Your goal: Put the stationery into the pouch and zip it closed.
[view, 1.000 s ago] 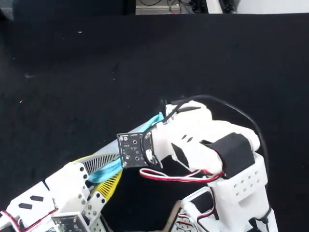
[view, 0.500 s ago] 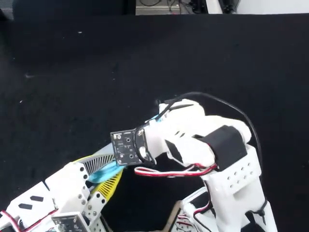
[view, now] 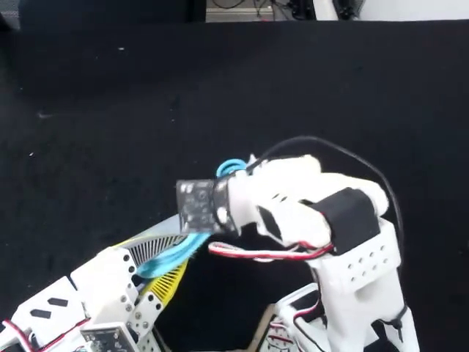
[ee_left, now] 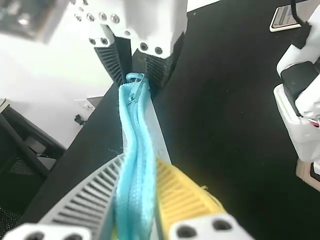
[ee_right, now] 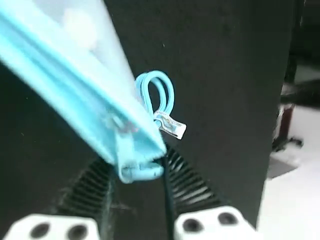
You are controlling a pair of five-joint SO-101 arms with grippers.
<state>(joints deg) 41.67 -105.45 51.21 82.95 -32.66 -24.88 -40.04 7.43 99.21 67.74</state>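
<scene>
Pouch (ee_left: 135,125): held at the left gripper's end, slack along its length, zip edge upward. Left gripper (ee_left: 137,170) clamped on one end as anchor; right gripper (ee_right: 142,167) closing on the zipper pull at the opposite end, probably to draw the zip closed.

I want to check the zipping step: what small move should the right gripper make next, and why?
Probably keep hold of the zipper pull and draw it toward the left gripper. The right gripper has the pull between its fingertips at one end of the pouch, and the left gripper holds the other end. Whether the pouch is zipped, I cannot tell.
</scene>
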